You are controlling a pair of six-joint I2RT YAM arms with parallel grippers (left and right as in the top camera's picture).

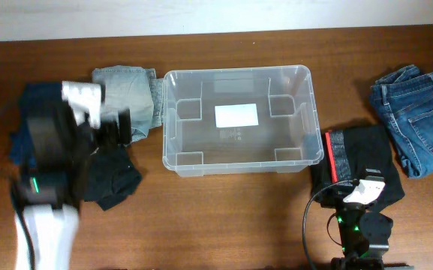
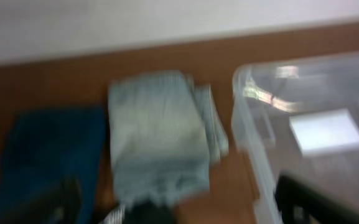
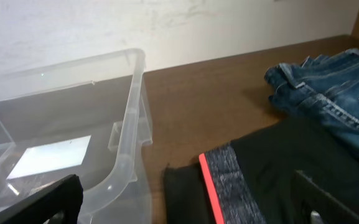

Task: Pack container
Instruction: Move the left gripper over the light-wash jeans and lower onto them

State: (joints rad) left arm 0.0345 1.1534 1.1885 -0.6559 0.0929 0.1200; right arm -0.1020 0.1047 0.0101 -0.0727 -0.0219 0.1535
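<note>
The container (image 1: 235, 72) sits in the middle of the wood-grain worktop (image 1: 224, 217). It is a clear plastic tub with rounded corners and a thick rim, a white rectangular label flat on its ribbed base and nothing else in it. At its 9 o'clock a folded pale denim piece (image 1: 126, 94) lies soft and squared, its edge against the tub wall. At 8 o'clock lies a crumpled dark garment (image 1: 115, 180). At 4 o'clock, near the tub's corner, lies a black garment (image 1: 366, 154) with a heathered grey band and a thin red stripe. At 3 o'clock, well apart, lie stitched blue jeans (image 1: 415, 116).

The left hand (image 1: 115, 127) hangs over the pale denim, blurred. In its own camera the dark fingers (image 2: 61, 199) are spread wide to either corner with nothing gripped.

The right hand (image 3: 185, 205) is over the black garment, its fingers (image 3: 42, 202) likewise far apart and bare.
</note>
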